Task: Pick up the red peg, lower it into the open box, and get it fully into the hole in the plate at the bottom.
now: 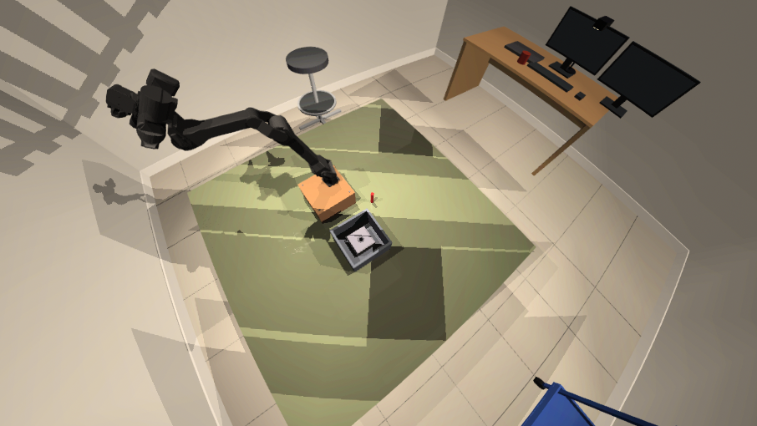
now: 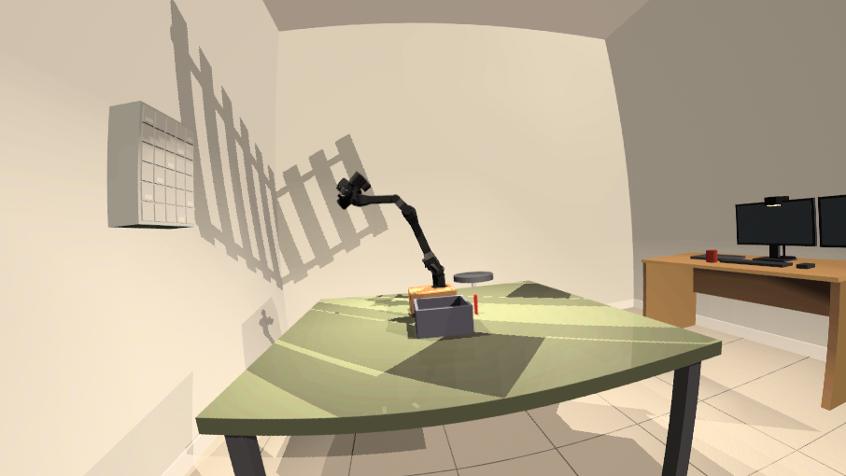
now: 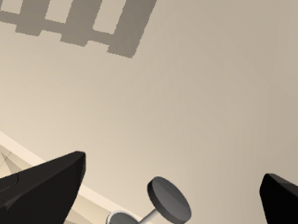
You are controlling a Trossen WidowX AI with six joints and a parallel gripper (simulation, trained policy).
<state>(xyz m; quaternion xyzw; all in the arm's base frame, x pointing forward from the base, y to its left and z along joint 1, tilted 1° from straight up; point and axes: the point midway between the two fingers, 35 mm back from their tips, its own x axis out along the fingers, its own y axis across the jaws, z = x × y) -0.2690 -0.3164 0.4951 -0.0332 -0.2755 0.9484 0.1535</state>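
The red peg (image 1: 372,197) (image 2: 475,304) stands upright on the green table, beside the open box and the orange block. The grey open box (image 1: 373,256) (image 2: 444,322) stands on the table. At its bottom lies a pale plate (image 1: 363,246) with a dark, empty hole near its middle. The gripper (image 3: 174,166) is open, with its fingers wide apart and nothing between them. It is at the raised far end of the arm, high and well away to the left of the peg and box. In the top and exterior views its fingers are hard to make out.
The arm (image 1: 222,122) (image 2: 418,231) rises from an orange block (image 1: 317,198) (image 2: 415,293) next to the box. A round stool (image 1: 307,59) (image 2: 472,276) (image 3: 172,200) stands behind the table (image 1: 302,296) (image 2: 449,384). A desk (image 1: 556,82) (image 2: 663,289) with monitors stands at the right.
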